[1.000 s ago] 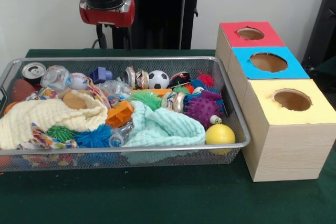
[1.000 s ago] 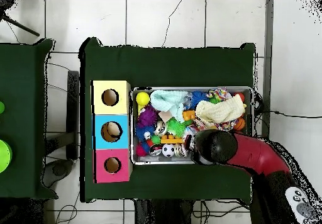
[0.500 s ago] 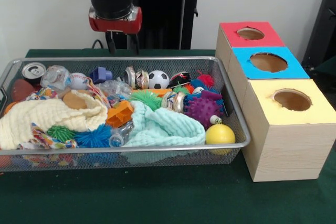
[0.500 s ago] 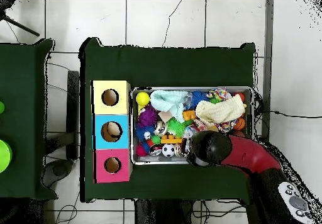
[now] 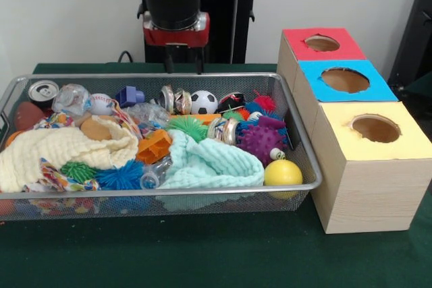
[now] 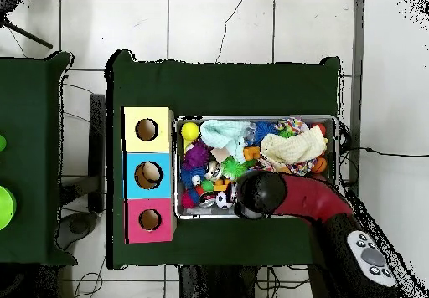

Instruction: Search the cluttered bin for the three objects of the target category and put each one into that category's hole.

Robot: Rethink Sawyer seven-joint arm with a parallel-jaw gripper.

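Wire-mesh bin (image 5: pixel 307 166) sits on the green tablecloth (image 5: pixel 202 254), packed with clutter. Front view, left side: crushed soda can (image 5: pixel 44 91), clear crumpled plastic bottle (image 5: pixel 71 99), baseball (image 5: pixel 101 104), blue plastic piece (image 5: pixel 129 95), cream knit cloth (image 5: pixel 61 150), brown ball (image 5: pixel 28 115) at the far left edge. Middle: soccer ball (image 5: pixel 203 102) against the back wall, two crushed cans (image 5: pixel 174 100) just left of it, green spiky ball (image 5: pixel 187 127), orange plastic block (image 5: pixel 154 146), mint knit cloth (image 5: pixel 210 164) toward the front wall. Blue spiky ball (image 5: pixel 120 178) and a smaller green spiky ball (image 5: pixel 77 170) lie at the front, beside the cream cloth. Right end: purple spiky ball (image 5: pixel 261 141), red spiky ball (image 5: pixel 264 102) near the back corner, yellow ball (image 5: pixel 283 173) in the front right corner, touching the mesh.

Three wooden boxes stand in a row just beside the bin's right end: red-topped box (image 5: pixel 320 44) farthest back, blue-topped box (image 5: pixel 345 80) in the middle, yellow-topped box (image 5: pixel 373 133) nearest the camera, each with a round hole in the top.

Gripper (image 5: pixel 183 65) hangs from the red and black arm (image 6: pixel 306 199) above the bin's back rim, near the soccer ball and crushed cans, holding nothing. Two thin fingers (image 5: pixel 167 65) point down, set apart, released. Overhead, the arm's wrist covers the bin edge next to the soccer ball.
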